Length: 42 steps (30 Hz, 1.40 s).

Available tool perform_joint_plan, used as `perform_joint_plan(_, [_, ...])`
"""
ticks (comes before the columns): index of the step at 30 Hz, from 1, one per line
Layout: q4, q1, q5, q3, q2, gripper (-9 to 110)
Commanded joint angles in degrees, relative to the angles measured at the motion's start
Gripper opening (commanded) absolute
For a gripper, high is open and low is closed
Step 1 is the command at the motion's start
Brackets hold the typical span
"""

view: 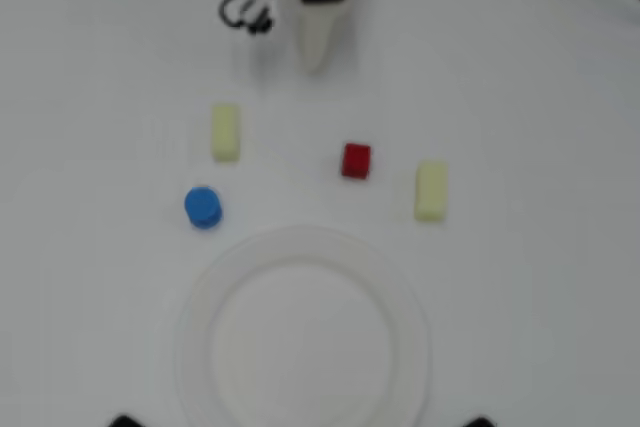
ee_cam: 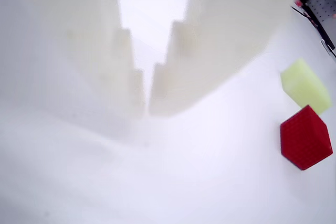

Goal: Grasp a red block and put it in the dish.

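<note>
The red block (view: 356, 160) is a small cube on the white table, right of centre in the overhead view. In the wrist view it (ee_cam: 305, 137) lies at the right edge. The dish (view: 195, 337) is a large white paper plate at the bottom centre, empty. My gripper (view: 316, 59) is white and sits at the top centre, well above the red block and apart from it. In the wrist view its two fingers (ee_cam: 146, 111) meet at the tips with only a thin slit between them, holding nothing.
A pale yellow block (view: 225, 132) lies left of centre and another (view: 431, 190) right of the red block, also in the wrist view (ee_cam: 305, 86). A blue cylinder (view: 203, 207) stands at the left above the dish. Black cables (view: 242, 7) hang beside the arm.
</note>
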Motion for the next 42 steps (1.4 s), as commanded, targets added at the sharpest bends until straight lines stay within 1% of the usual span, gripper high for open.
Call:
perform_joint_plan(1, [4.31,1.67,-1.14,0.09,10.02,0])
perform_joint_plan(5, [1.85,2.99,-2.46,-5.19,5.54,0])
perform_joint_plan(11, [0.70,2.02,0.18,-25.49,-21.27,0])
perform_joint_plan(18, [0.88,-5.45,1.76,-41.75,-43.07,0])
perform_joint_plan(19, [0.35,-5.98,2.72,-43.95,-46.93,1])
perform_joint_plan(20, [0.18,-6.24,4.39,-46.23,-50.89,5])
perform_joint_plan(21, [0.18,-6.24,7.21,-48.08,-54.23,11])
perform_joint_plan(22, [-0.35,-6.24,9.84,-49.48,-56.87,16])
perform_joint_plan(24, [-2.81,-6.68,12.30,-51.24,-60.47,20])
perform_joint_plan(27, [-6.24,-8.00,14.59,-53.79,-66.01,21])
perform_joint_plan(34, [-11.34,-8.61,23.64,-62.23,-81.74,26])
perform_joint_plan(42, [-16.96,-8.88,27.42,-63.98,-88.77,28])
